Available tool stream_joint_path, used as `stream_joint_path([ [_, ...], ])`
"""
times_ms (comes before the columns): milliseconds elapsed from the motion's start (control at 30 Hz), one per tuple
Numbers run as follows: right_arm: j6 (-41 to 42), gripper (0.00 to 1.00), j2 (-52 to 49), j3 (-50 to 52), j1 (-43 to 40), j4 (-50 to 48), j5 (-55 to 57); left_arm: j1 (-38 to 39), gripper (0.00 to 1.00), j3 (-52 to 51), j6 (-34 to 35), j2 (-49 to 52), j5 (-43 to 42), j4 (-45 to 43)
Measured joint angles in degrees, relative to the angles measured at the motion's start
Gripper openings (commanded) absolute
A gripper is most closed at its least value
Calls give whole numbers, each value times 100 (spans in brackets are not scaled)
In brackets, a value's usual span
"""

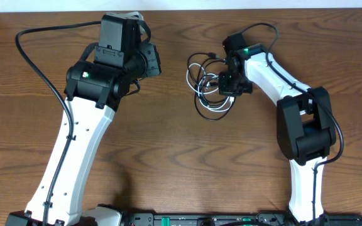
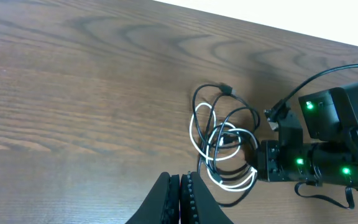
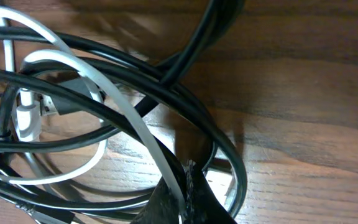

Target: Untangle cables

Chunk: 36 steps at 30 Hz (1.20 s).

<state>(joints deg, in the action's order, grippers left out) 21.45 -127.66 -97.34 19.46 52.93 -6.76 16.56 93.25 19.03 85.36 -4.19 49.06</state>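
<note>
A black cable [image 1: 200, 107] and a white cable [image 1: 213, 104] lie tangled in loose loops on the wooden table at centre right. In the left wrist view the black cable [image 2: 211, 94] and white cable [image 2: 236, 183] show as overlapping coils. My right gripper [image 1: 226, 83] is down at the right side of the tangle. In the right wrist view its jaws [image 3: 185, 186] are shut behind the white cable [image 3: 143, 130], with black loops [image 3: 185, 102] crossing around it. My left gripper [image 2: 180, 194] is shut and empty, apart from the tangle to its right [image 1: 153, 61].
The wooden table [image 1: 181, 163] fills the views, with its far edge against a white wall [image 2: 303, 18]. A thick black arm wire [image 1: 36, 63] loops at the far left. A black rail [image 1: 219, 220] runs along the front edge.
</note>
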Motion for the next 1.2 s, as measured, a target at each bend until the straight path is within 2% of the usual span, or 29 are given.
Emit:
stream_joint_path([
  [200, -2, 1, 26, 0, -61, 109, 2, 0, 9, 0, 0, 0, 0, -26],
  [267, -4, 1, 90, 0, -66, 146, 7, 0, 13, 0, -2, 0, 0, -31],
  [533, -24, 4, 549, 0, -59, 264, 17, 0, 13, 0, -2, 0, 0, -39],
  [833, -26, 6, 570, 0, -42, 293, 24, 0, 15, 0, -2, 0, 0, -39],
  [967, -33, 13, 570, 0, -22, 295, 44, 0, 15, 0, 0, 0, 0, -39],
  [1200, -66, 15, 570, 0, -22, 291, 98, 0, 15, 0, 0, 0, 0, -39],
])
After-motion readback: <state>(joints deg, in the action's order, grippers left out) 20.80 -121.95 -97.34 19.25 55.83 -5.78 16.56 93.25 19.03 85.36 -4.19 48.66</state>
